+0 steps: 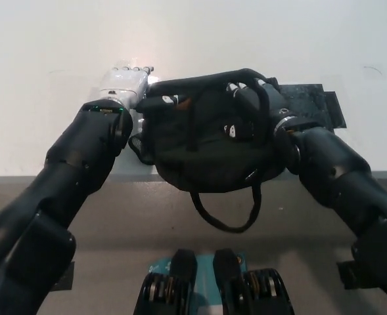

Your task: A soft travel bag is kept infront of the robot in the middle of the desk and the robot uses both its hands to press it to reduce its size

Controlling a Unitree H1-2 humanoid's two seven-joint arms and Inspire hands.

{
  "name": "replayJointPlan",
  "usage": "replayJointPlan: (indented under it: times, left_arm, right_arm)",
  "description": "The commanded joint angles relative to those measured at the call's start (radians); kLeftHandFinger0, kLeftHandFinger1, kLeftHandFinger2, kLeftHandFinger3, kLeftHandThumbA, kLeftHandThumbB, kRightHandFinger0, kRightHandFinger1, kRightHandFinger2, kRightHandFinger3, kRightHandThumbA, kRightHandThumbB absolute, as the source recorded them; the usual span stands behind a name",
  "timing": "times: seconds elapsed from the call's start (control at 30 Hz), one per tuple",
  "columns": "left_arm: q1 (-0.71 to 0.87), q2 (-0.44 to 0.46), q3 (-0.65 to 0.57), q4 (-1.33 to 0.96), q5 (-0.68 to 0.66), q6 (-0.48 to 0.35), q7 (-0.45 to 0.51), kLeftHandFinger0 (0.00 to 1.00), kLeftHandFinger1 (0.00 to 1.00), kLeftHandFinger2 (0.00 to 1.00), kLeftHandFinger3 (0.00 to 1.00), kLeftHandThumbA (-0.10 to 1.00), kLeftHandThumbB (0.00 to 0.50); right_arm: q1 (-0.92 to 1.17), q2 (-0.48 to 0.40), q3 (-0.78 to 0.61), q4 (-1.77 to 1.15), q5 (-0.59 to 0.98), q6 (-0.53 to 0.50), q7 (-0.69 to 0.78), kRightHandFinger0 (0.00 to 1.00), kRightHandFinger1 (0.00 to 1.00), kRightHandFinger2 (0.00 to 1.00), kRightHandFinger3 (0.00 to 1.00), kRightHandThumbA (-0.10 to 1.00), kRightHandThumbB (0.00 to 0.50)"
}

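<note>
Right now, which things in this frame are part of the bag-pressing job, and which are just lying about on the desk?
Part of the job:
- soft black travel bag, its strap loop hanging over the desk edge
- white left hand, against the bag's left side
- black right hand, lying on the bag's top right

Lying about:
- dark flat patch on the white desk, right of the bag
</note>
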Motion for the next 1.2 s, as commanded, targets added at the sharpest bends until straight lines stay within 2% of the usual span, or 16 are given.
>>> replayJointPlan:
  times: [0.0,0.23,0.57,0.73,0.8,0.87,0.9,1.0,1.07,1.17]
  left_arm:
    - [-0.048,-0.012,-0.010,0.011,0.007,-0.023,0.054,1.00,1.00,1.00,1.00,1.00,0.100]
    - [-0.022,-0.044,-0.015,0.039,0.000,-0.041,0.066,1.00,1.00,1.00,1.00,1.00,0.107]
    - [0.013,-0.095,-0.016,0.089,-0.018,-0.071,0.103,1.00,1.00,1.00,1.00,1.00,0.133]
    - [0.061,-0.134,-0.034,0.123,-0.008,-0.081,0.130,1.00,1.00,1.00,1.00,1.00,0.123]
    - [0.067,-0.148,-0.033,0.137,-0.014,-0.072,0.126,1.00,1.00,1.00,1.00,1.00,0.113]
    - [0.077,-0.151,-0.037,0.143,-0.013,-0.081,0.130,1.00,1.00,1.00,1.00,1.00,0.123]
    - [0.077,-0.152,-0.040,0.149,-0.012,-0.089,0.133,1.00,1.00,1.00,1.00,1.00,0.146]
    - [0.098,-0.158,-0.044,0.162,-0.015,-0.093,0.143,1.00,1.00,1.00,1.00,1.00,0.211]
    - [0.116,-0.160,-0.047,0.168,-0.016,-0.092,0.148,1.00,1.00,1.00,1.00,1.00,0.223]
    - [0.135,-0.164,-0.058,0.181,-0.010,-0.092,0.164,1.00,1.00,1.00,1.00,1.00,0.258]
  right_arm:
    - [0.023,-0.027,0.091,0.057,-0.139,0.066,0.024,1.00,1.00,1.00,1.00,1.00,0.317]
    - [0.006,-0.025,0.080,0.055,-0.111,0.053,0.025,1.00,1.00,1.00,1.00,1.00,0.296]
    - [0.004,-0.034,-0.046,0.050,-0.045,0.039,0.023,1.00,1.00,1.00,1.00,1.00,0.280]
    - [0.022,-0.017,-0.074,0.057,-0.049,0.046,0.027,1.00,1.00,1.00,1.00,1.00,0.220]
    - [0.023,-0.014,-0.075,0.062,-0.058,0.046,0.029,1.00,1.00,1.00,1.00,1.00,0.219]
    - [0.032,-0.014,-0.079,0.065,-0.058,0.043,0.020,1.00,1.00,1.00,1.00,1.00,0.218]
    - [0.032,-0.015,-0.089,0.068,-0.049,0.044,0.024,1.00,1.00,1.00,1.00,1.00,0.231]
    - [0.044,-0.014,-0.109,0.070,-0.039,0.041,0.020,1.00,1.00,1.00,1.00,1.00,0.202]
    - [0.056,-0.009,-0.118,0.073,-0.036,0.045,0.023,1.00,1.00,1.00,1.00,1.00,0.193]
    - [0.073,0.004,-0.131,0.080,-0.034,0.060,0.030,1.00,1.00,1.00,1.00,1.00,0.205]
